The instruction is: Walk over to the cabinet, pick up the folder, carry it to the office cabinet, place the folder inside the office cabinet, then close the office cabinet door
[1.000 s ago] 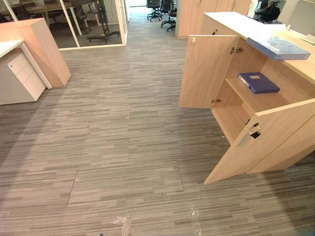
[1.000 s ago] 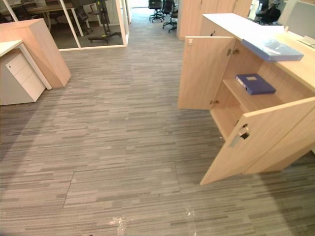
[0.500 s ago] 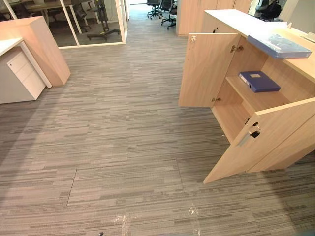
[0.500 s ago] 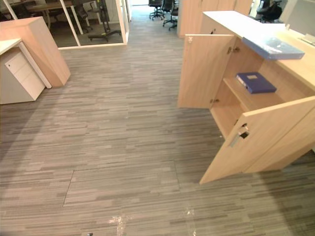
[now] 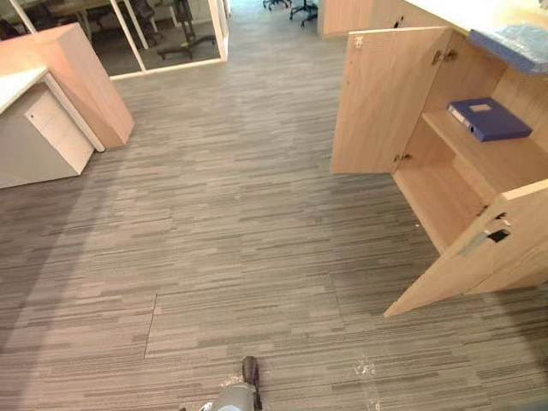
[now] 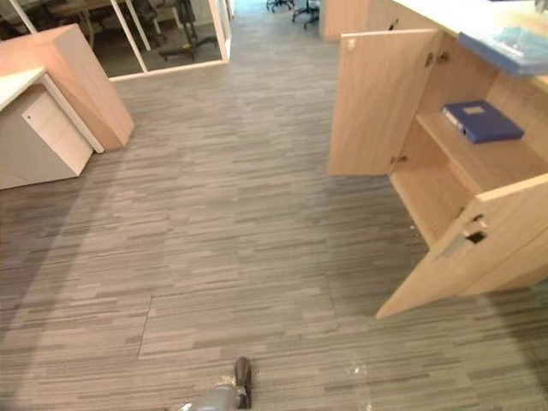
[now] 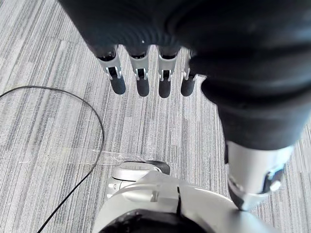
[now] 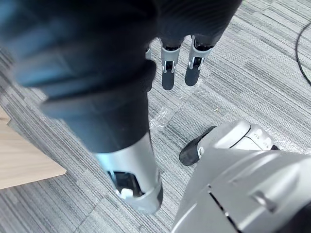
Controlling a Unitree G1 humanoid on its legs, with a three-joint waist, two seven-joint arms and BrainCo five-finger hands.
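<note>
A dark blue folder (image 5: 488,118) lies flat on the middle shelf of the light wood office cabinet (image 5: 445,199) at the right. Both cabinet doors stand open: the far door (image 5: 385,101) swung out to the left, the near door (image 5: 475,257), with its metal handle, angled out toward me. A pale blue folder (image 5: 521,41) rests on the cabinet's top. My left hand (image 7: 142,77) hangs over the grey carpet with relaxed fingers and holds nothing. My right hand (image 8: 167,73) hangs the same way, empty, near the cabinet's base.
A white drawer unit (image 5: 47,128) and a wooden counter (image 5: 81,77) stand at the far left. A glass partition (image 5: 171,34) stands at the back left. Grey striped carpet (image 5: 240,223) stretches between me and the cabinet.
The whole picture has shifted: the camera has moved, and the cabinet now sits further right and closer. The folder and doors have not moved.
</note>
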